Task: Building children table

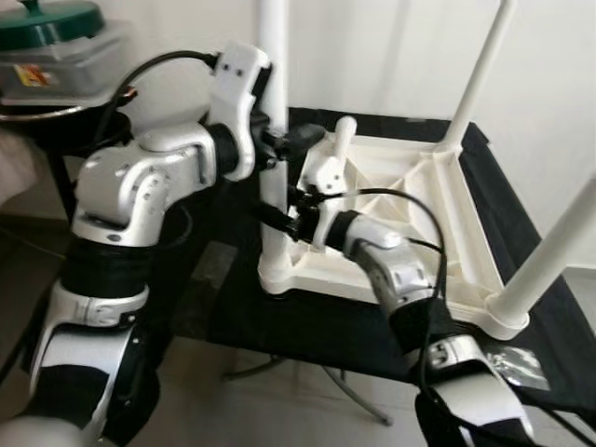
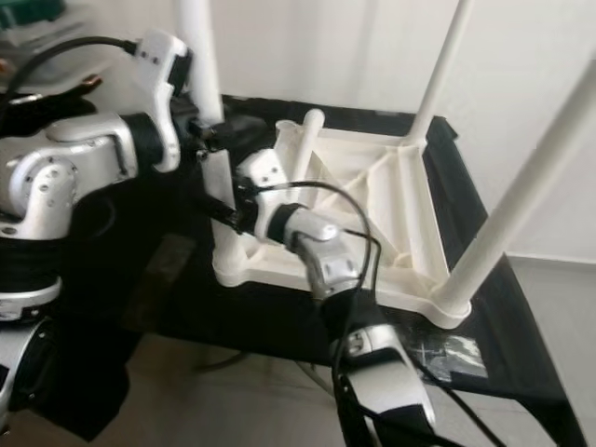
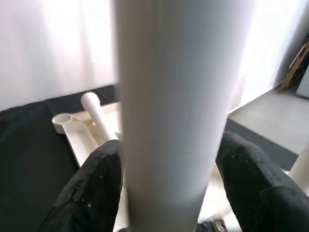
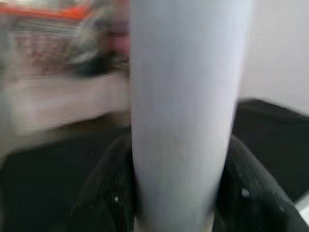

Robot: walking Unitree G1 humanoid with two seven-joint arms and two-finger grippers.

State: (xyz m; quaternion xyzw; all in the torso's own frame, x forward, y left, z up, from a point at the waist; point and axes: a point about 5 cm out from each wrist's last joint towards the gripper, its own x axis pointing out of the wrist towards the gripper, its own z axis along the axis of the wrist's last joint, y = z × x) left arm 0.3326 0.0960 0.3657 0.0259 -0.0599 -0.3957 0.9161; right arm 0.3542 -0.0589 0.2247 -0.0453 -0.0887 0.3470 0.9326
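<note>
Black-draped surface (image 1: 521, 307) against a pale wall, carrying an upturned white children's table top (image 1: 400, 200) with ribbed underside facing up. Two white legs already standing in the corners beyond and to the right of the right claw: far leg (image 1: 480, 74) and near right leg (image 1: 559, 251). Another loose leg (image 1: 342, 140) lying tilted on the underside just beyond both claws. Near left corner leg (image 1: 273, 56) upright in its socket, gripped twice: left claw (image 1: 279, 142) pinching it partway up, black fingers (image 3: 91, 188) pressed on either side of the white tube; right claw (image 1: 284, 222) clamped on the same leg lower down, just below the left claw and well above the corner socket (image 1: 279, 275). Judged step: seating or screwing this third leg into its corner. Next move probably calls for keeping the tube upright while turning or pressing it home, then letting go and fetching the loose leg for the last corner. Hard to make out: whether the leg base is fully seated, since claws and wrists cover the joint; the tops of the legs, cut off by the frame edge; blurred clutter behind the tube in the right wrist view. Green-lidded container (image 1: 56, 37) on a side stand well to the left of the left claw.
</note>
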